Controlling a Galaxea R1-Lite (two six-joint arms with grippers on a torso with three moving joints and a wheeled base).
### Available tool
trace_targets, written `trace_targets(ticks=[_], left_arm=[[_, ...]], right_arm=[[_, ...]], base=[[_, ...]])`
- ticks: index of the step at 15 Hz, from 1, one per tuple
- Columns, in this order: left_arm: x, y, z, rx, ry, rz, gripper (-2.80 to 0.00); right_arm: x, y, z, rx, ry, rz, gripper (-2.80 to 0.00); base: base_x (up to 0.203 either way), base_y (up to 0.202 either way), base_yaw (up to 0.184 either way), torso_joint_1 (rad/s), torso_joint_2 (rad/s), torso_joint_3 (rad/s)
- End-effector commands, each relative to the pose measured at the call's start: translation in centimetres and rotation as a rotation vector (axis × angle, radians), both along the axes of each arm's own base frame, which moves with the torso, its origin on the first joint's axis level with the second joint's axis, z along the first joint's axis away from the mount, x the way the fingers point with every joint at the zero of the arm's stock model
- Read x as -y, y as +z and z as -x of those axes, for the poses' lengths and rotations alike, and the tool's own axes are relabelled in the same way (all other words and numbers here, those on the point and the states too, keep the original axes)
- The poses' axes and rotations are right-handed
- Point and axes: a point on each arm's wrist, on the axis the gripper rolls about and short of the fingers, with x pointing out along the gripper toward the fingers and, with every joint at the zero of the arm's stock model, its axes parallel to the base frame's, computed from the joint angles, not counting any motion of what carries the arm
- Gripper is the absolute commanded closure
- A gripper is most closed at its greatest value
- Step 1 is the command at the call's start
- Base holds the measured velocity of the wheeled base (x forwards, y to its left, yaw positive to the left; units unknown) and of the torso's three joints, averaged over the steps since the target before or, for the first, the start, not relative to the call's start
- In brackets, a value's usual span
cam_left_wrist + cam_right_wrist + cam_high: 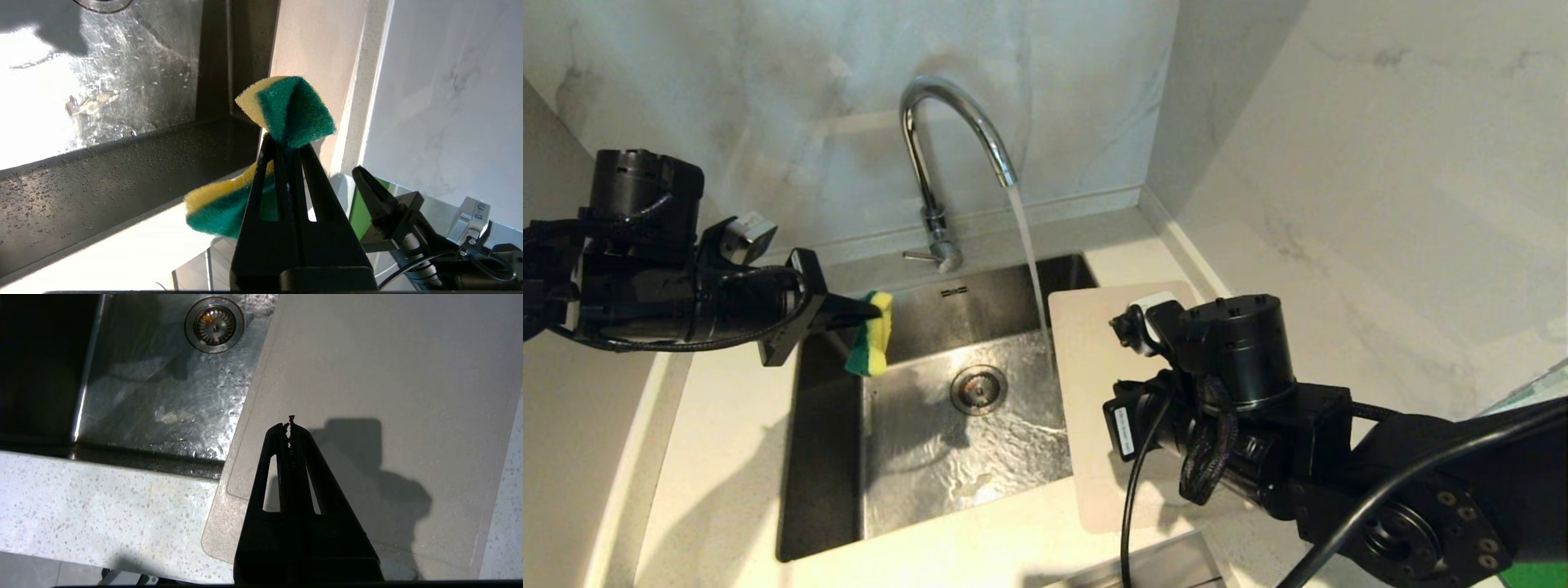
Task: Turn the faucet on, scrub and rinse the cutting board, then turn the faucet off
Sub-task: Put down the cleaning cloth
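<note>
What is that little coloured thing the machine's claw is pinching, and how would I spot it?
Find the steel sink under the running faucet. At its left rim, the left gripper is shut on a sponge, held above the basin. It is the only soft, two-coloured thing there: yellow foam with a green scouring face, unlike the pale flat cutting board across the sink.

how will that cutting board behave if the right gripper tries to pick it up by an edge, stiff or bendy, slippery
The cutting board looks thin and flat, so it would probably flex a little when lifted by one edge. It is smooth, and the faucet runs right beside it, so it may be slippery. One side overhangs the sink, so a push could tip it in.
</note>
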Motion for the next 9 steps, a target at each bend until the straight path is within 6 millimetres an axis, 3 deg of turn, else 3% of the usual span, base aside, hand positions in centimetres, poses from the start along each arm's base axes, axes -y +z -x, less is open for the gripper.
trace_targets(ticks=[1, 9], left_arm=[[0.02, -0.08, 0.03, -0.006, 0.002, 0.001, 0.00], [0.08, -0.90, -0.58, 0.012, 0.041, -0.085, 0.00]], right_arm=[[0.11, -0.08, 0.17, 0.015, 0.001, -0.013, 0.00], [0.05, -0.41, -0.35, 0.013, -0.003, -0.012, 0.00]], base=[[0.000, 0.000, 0.000, 0.000, 0.00, 0.000], [0.000, 0.000, 0.000, 0.000, 0.00, 0.000]])
